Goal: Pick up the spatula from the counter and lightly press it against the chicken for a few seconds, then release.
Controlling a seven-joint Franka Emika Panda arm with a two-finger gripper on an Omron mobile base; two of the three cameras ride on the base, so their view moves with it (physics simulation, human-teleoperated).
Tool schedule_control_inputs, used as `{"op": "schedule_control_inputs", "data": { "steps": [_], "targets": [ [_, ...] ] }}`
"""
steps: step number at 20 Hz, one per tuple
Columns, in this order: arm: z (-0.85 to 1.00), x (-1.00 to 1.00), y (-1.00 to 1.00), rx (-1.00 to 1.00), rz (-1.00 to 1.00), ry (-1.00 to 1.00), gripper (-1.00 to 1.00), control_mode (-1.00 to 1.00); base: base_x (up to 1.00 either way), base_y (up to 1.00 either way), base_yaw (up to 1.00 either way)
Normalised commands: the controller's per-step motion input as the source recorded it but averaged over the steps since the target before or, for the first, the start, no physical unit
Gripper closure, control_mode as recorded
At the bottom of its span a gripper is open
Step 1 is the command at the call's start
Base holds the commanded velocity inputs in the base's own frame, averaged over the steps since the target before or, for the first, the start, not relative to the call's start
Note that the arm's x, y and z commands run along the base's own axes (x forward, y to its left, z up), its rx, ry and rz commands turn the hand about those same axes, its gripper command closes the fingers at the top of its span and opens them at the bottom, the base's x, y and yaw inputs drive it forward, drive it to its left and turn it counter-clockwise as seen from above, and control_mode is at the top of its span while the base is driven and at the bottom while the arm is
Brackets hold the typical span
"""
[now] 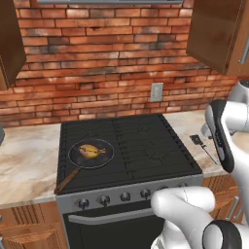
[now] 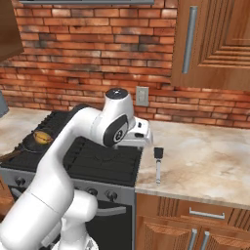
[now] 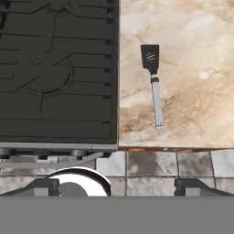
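Brick wall (image 1: 97, 58) behind, black stove (image 1: 146, 146) set into a marbled tabletop (image 2: 210, 161). Spatula (image 3: 154, 87) lay flat on the tabletop just right of the stove, near its edge but not touching, dark slotted head toward the wall and slim grey handle pointing at the front edge. Chicken (image 1: 91, 151) sat in a pan (image 1: 73, 158) on the front left burner, well apart from the spatula, with the pan's handle sticking out toward the front left corner. Pincer (image 3: 121, 188) was spread wide and held nothing; in the hand view its tips hung out past the tabletop's front edge, over floor tiles, short of the handle's tip. Task looked barely started, with the reach and grasp not yet done. Risks, as I judge them: the handle is thin and flush on the tabletop, so coming down too low could jam the fingertips into the stone, and too high would close on air. Closing near the handle's end could let the head droop or twist in the grip. Jaws not lined up across the handle could shove it sideways. The carry crosses the whole stove, so a loose grip might drop it on the grates. Pressing hard or off-centre could slide the chicken or tip the pan.
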Motion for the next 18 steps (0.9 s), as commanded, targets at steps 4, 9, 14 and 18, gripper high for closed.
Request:
{"op": "schedule_control_inputs", "data": {
  "steps": [4, 9, 14, 18],
  "targets": [
    [-0.31, 0.08, -0.32, 0.0, 0.0, 0.04, -1.0, -1.0, 0.0, 0.0, 0.0],
    [-0.31, 0.09, -0.31, 0.0, 0.0, 0.05, -1.0, -1.0, 0.0, 0.0, 0.0],
    [-0.3, 0.07, -0.28, 0.0, 0.0, 0.05, -1.0, -1.0, 0.0, 0.0, 0.0],
    [-0.32, 0.01, -0.16, 0.0, 0.0, 0.01, -1.0, -1.0, 0.0, 0.0, 0.0]
  ]
}}
